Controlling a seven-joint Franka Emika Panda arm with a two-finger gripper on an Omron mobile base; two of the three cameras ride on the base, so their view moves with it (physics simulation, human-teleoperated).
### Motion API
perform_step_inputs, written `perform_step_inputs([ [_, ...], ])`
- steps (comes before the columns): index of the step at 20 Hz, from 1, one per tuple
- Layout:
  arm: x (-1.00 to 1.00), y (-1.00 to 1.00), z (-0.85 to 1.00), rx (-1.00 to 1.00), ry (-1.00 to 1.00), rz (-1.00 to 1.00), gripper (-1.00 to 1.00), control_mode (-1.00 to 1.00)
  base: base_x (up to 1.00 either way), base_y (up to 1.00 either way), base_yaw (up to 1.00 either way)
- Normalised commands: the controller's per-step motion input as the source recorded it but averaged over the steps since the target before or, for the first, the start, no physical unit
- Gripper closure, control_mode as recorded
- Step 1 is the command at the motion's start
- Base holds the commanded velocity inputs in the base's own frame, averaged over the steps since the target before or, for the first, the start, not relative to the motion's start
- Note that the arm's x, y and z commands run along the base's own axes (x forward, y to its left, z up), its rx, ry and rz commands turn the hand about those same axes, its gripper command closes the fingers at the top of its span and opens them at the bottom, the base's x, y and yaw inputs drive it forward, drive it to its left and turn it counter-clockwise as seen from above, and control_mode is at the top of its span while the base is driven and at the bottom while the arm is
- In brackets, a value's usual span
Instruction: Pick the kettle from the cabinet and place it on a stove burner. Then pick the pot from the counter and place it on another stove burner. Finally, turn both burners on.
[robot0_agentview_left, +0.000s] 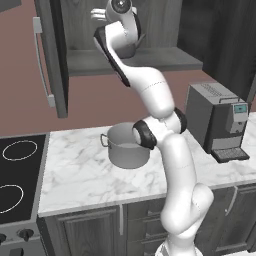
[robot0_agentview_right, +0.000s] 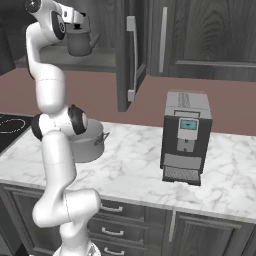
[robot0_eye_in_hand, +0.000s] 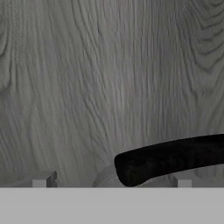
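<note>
The small grey kettle (robot0_agentview_right: 79, 45) stands on the shelf of the open cabinet (robot0_agentview_left: 150, 60), its spout (robot0_agentview_left: 141, 39) poking out from behind my wrist. My gripper (robot0_agentview_right: 76, 29) hangs open just above it. In the hand view the kettle's black arched handle (robot0_eye_in_hand: 175, 159) crosses between my fingertips (robot0_eye_in_hand: 43, 179), with the cabinet's wood-grain back wall behind it; nothing is gripped. The wide steel pot (robot0_agentview_left: 127, 145) sits on the marble counter (robot0_agentview_left: 80, 175), partly behind my arm. The black cooktop (robot0_agentview_left: 17, 172) carries white burner rings (robot0_agentview_left: 20, 149) at the left.
The cabinet door (robot0_agentview_left: 50, 55) stands open to the left of the shelf, its bar handle facing out. A grey coffee machine (robot0_agentview_left: 220, 122) stands on the counter to the right. Dark knobs (robot0_agentview_left: 25, 232) line the stove front.
</note>
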Motion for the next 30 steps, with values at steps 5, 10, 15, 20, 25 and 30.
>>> perform_step_inputs([
  [5, 0.14, 0.11, 0.0, 0.0, 0.0, 0.0, 1.0, -1.0, 0.0, 0.0, 0.0],
  [10, 0.07, 0.05, 0.0, 0.0, 0.0, 0.0, 1.0, -1.0, 0.0, 0.0, 0.0],
  [15, 0.0, 0.0, 0.0, 0.0, 0.0, 0.0, 1.0, -1.0, 0.0, 0.0, 0.0],
  [20, 0.0, 0.0, 0.0, 0.0, 0.0, 0.0, 1.0, -1.0, 0.0, 0.0, 0.0],
  [25, 0.0, 0.0, 0.0, 0.0, -0.02, 0.0, 1.0, -1.0, 0.0, 0.0, 0.0],
  [30, -0.22, 0.0, 0.0, 0.0, -0.03, 0.0, 1.0, -1.0, 0.0, 0.0, 0.0],
])
